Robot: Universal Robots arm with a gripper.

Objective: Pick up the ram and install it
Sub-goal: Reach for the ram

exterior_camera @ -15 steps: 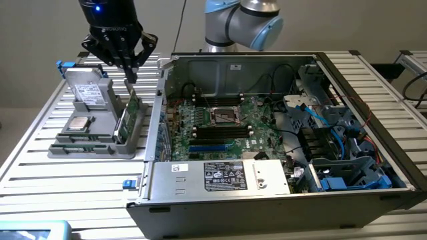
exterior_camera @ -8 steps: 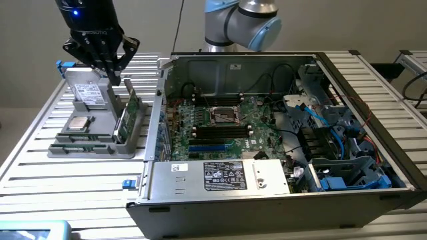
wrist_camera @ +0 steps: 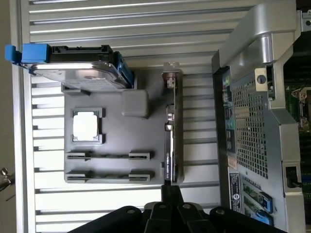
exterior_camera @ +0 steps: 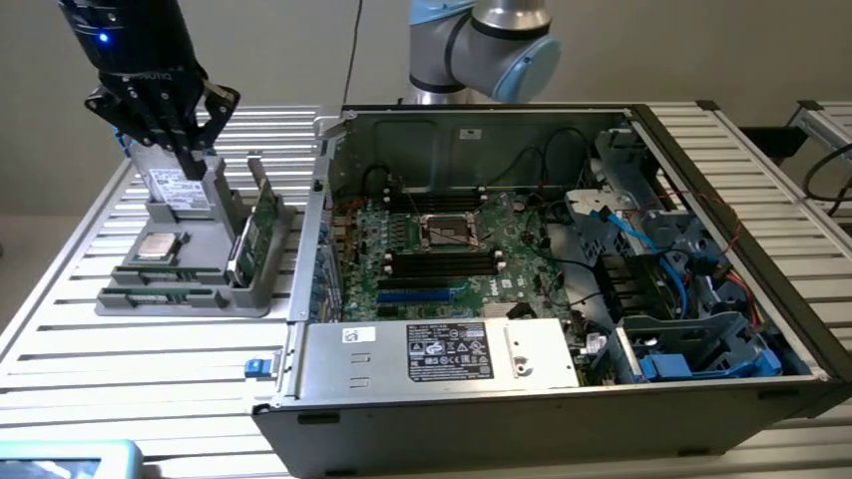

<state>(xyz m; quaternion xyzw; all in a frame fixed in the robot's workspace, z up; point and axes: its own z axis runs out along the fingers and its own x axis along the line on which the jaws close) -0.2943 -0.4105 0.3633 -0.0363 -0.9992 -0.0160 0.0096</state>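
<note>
One gripper (exterior_camera: 196, 165): black, multi-finger, clenched tight w/ nothing between the tips. It hangs over the near part of the grey holder (exterior_camera: 187, 304).
Fingers (wrist_camera: 160, 213): dark knuckles bunched together in the wrist view, tips meeting in line w/ the holder's long side slot.
HDD (exterior_camera: 176, 188): propped in the holder just under the tips in the ext. view, w/ a blue caddy (wrist_camera: 12, 53) on one end. Can't tell if it touches the gripper.
CPU (exterior_camera: 160, 244): square silver chip, flat in its pocket, mid holder.
Ram (exterior_camera: 243, 247): narrow green stick on edge in a crosswise slot at the holder's near end — apart from the gripper, not held.
Taller card (exterior_camera: 265, 205): green, upright, in the holder's long side slot.
Holder's place: on the slatted metal table (exterior_camera: 134, 349), to the ext. view's left of the case, just beside it.
Case: lid off, open upward — green mobo (exterior_camera: 526, 254) inside, w/ black slots on either side of the CPU socket.
</note>
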